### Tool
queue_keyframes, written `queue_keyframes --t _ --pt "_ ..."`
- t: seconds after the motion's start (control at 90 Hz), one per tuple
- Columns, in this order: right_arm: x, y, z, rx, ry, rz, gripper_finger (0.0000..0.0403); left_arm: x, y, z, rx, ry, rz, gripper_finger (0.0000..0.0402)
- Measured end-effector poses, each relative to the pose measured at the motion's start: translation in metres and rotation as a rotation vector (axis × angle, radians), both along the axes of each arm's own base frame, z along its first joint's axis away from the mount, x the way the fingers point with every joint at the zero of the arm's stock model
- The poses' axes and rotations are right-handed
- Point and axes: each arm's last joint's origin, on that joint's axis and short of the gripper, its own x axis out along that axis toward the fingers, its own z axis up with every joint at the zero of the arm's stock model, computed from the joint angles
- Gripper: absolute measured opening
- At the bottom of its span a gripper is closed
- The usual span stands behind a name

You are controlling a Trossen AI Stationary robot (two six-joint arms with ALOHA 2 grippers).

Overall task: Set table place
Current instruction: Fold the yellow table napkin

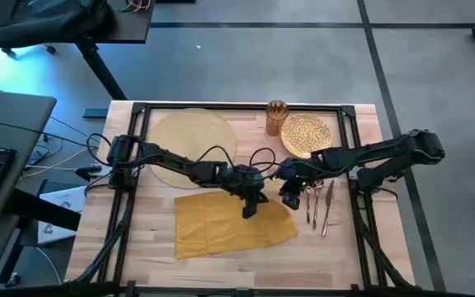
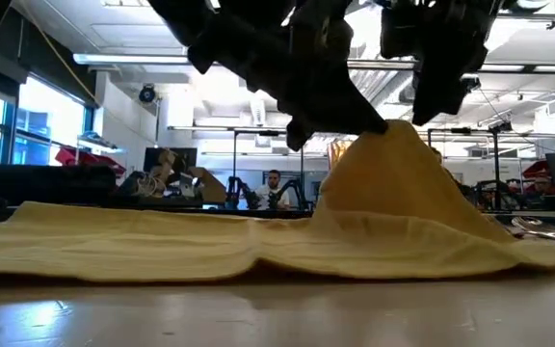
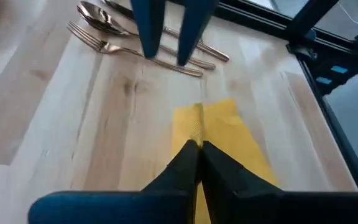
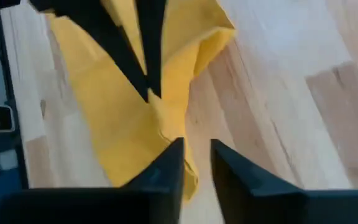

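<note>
Left pincer (image 1: 251, 206) pinches the mustard-yellow cloth napkin (image 1: 221, 227), lifting a peak so it can be folded; right pincer (image 1: 289, 198), at three o'clock, hovers slightly parted.

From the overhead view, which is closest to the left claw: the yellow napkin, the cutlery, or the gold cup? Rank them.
From the left claw:
1. Yellow napkin, pinched in it.
2. Cutlery, on the table to the right.
3. Gold cup, at the far edge beside the gold plate.
</note>
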Motion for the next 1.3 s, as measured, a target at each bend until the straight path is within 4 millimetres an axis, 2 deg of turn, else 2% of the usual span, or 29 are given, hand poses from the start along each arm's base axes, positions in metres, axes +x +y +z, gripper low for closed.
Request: queue_keyframes --t 0.1,0.256,0.422,0.644,0.733,0.9,1.011,1.111,1.222,1.3 --pt "-0.004 0.012 -0.005 0.025 0.026 -0.027 0.0152 0.000 -0.001 0.000 0.022 -0.007 -0.026 0.0000" --pt "-0.023 0.036 -0.036 0.017 0.111 -0.045 0.0197 -0.004 -0.003 0.008 0.067 -0.016 -0.084 0.0000" --pt "-0.037 0.059 -0.064 0.025 0.034 -0.024 0.0194 -0.010 -0.003 0.019 0.103 -0.017 -0.119 0.0000" --pt "-0.052 0.068 -0.089 -0.011 -0.013 -0.092 0.0181 -0.014 -0.003 0.017 0.095 0.036 -0.145 0.0000" --pt "-0.053 0.070 -0.099 -0.037 -0.018 -0.085 0.0181 -0.014 -0.003 0.017 0.085 0.038 -0.153 0.0000" --pt "-0.041 0.078 -0.121 -0.026 -0.047 -0.043 0.0179 -0.015 -0.004 0.016 0.054 0.051 -0.146 0.0000" --pt "-0.036 0.085 -0.134 -0.054 -0.018 -0.044 0.0159 -0.015 -0.004 0.016 0.044 0.058 -0.139 0.0000" --pt "-0.031 0.095 -0.135 -0.086 -0.014 -0.033 0.0113 -0.015 -0.004 0.016 0.031 0.066 -0.129 0.0000" --pt "-0.024 0.105 -0.122 -0.085 -0.002 -0.005 0.0029 -0.017 -0.003 0.022 0.029 0.060 -0.119 0.0000" --pt "-0.026 0.104 -0.111 -0.096 0.069 0.019 0.0010 -0.022 -0.002 0.032 0.047 0.051 -0.093 0.0000"
